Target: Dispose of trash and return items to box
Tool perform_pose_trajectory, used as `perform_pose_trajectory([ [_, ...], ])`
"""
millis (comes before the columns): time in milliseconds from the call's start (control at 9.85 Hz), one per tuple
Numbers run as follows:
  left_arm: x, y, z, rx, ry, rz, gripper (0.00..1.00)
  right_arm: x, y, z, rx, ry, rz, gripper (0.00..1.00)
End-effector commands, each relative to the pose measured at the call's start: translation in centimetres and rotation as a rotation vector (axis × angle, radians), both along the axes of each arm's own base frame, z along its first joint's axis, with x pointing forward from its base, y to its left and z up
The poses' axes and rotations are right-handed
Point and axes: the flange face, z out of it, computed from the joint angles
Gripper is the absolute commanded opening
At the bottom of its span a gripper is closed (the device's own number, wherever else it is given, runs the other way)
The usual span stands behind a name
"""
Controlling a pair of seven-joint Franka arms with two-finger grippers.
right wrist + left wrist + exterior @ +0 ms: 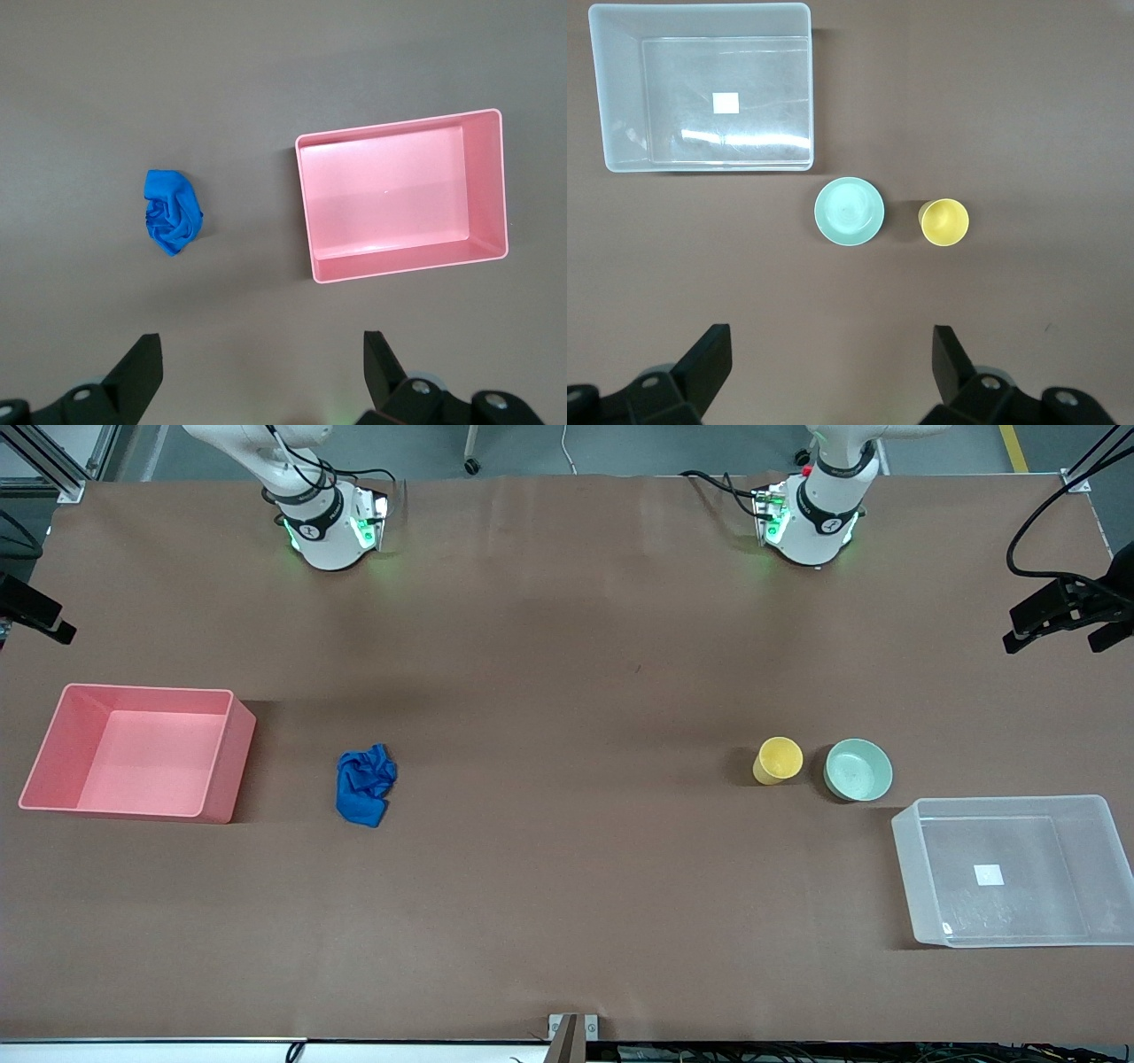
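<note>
The blue fabric lump (364, 784) lies on the brown table toward the right arm's end, beside the pink tub; it also shows in the right wrist view (173, 212). The yellow cup (778, 760) and the mint-green bowl (858, 770) stand side by side toward the left arm's end, also in the left wrist view as cup (945, 221) and bowl (849, 211). The clear box (1010, 871) with a white label sits nearer the front camera than the bowl; it shows in the left wrist view (620, 133). My left gripper (831, 354) is open and empty high above the table. My right gripper (262, 354) is open and empty, also high.
A pink opaque tub (53, 753) stands empty at the right arm's end, seen also in the right wrist view (306, 204). Both arm bases (328, 522) stand at the table's edge farthest from the front camera. My black grippers (1063, 611) hang at the table's ends.
</note>
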Motion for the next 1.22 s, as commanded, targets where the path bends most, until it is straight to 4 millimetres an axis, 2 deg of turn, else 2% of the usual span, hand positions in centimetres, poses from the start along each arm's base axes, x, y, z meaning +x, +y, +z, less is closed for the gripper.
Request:
perform_pose_trajectory([
  [0,-0.1,-0.2,-1.2,0.011,0.021,-0.008,1.0,-0.3,0.2,0.2,0.005,-0.002,-0.013,1.0],
  [305,0.1,-0.4,-1.2,0.012,0.021,-0.011,1.0,-0.3,0.2,0.2,0.005,-0.002,-0.013,1.0],
  [406,0.3,0.1,-1.5,0.012,0.025,-0.003,1.0,-0.3,0.2,0.1,0.005,-0.002,-0.014,1.0],
  [609,0.6,0.3,-2.3,0.011,0.036,-0.001,1.0,0.0,1.9,-1.1,-0.001,0.017,0.017,1.0],
  [812,1.4,0.8,-4.4,0.013,0.044,0.009,0.99,1.3,6.8,-4.9,-0.018,0.015,0.025,1.0],
  [1016,1.7,1.2,-9.3,0.012,0.053,0.015,0.99,3.6,11.6,-12.0,-0.015,0.032,-0.004,1.0],
  [1117,1.6,1.2,-12.6,0.012,0.064,0.015,0.99,4.5,13.6,-16.3,-0.008,0.03,-0.029,1.0],
])
